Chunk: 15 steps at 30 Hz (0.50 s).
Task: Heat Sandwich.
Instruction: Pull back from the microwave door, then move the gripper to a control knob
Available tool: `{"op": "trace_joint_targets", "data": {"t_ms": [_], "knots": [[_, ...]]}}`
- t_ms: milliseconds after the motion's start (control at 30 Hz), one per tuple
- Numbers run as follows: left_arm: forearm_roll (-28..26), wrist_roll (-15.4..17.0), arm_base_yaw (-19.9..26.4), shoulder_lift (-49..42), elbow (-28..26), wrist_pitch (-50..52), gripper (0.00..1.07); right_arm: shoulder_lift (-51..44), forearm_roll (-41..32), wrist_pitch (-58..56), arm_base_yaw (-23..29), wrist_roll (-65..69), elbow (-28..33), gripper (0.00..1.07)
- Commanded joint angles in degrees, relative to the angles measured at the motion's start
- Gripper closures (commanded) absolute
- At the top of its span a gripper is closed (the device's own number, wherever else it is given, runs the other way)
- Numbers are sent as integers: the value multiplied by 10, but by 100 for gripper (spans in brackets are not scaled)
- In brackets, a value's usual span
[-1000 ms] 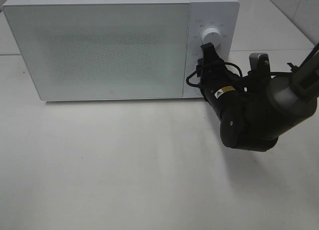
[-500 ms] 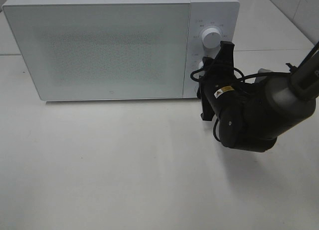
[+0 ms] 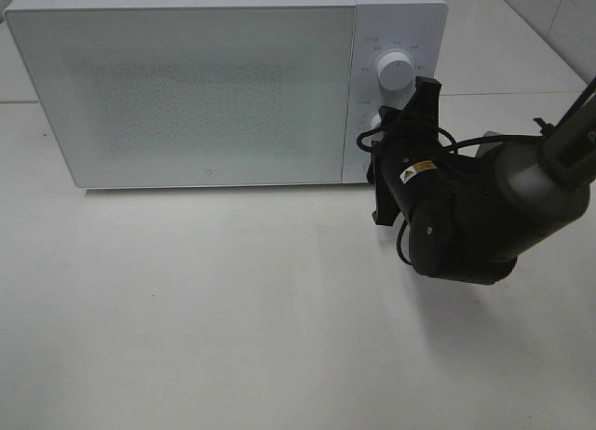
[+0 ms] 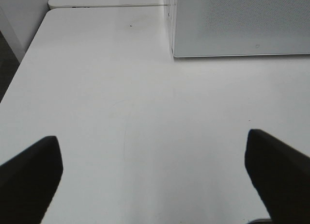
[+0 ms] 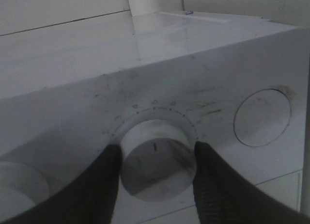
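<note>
Right gripper (image 5: 156, 161) pinching microwave (image 3: 396, 6) lower dial (image 5: 155, 136), left gripper (image 4: 151, 146) spread, idle; sandwich unseen, probably behind shut door (image 3: 186, 95); rotate about the dial's axis, squeeze even, no slipping.

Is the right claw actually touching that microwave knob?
Touching. The right wrist view shows the right gripper with its fingers pressed against both sides of the knob, no gap.
</note>
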<state>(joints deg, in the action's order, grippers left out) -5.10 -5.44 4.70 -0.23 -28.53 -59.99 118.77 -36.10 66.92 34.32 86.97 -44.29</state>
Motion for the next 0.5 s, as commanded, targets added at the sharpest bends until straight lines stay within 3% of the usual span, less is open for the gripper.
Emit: {"op": "trace_joint_targets", "data": {"t_ms": [33,367,500], "knots": [[-3,2,-5,-15,2,6,10,-6,-2,28,-3,9,-11,102],[-3,2,-5,-15,2,6,10,-6,-2,28,-3,5,-11,97],[-3,2,-5,-15,2,6,10,-6,-2,28,-3,5,-11,90]]}}
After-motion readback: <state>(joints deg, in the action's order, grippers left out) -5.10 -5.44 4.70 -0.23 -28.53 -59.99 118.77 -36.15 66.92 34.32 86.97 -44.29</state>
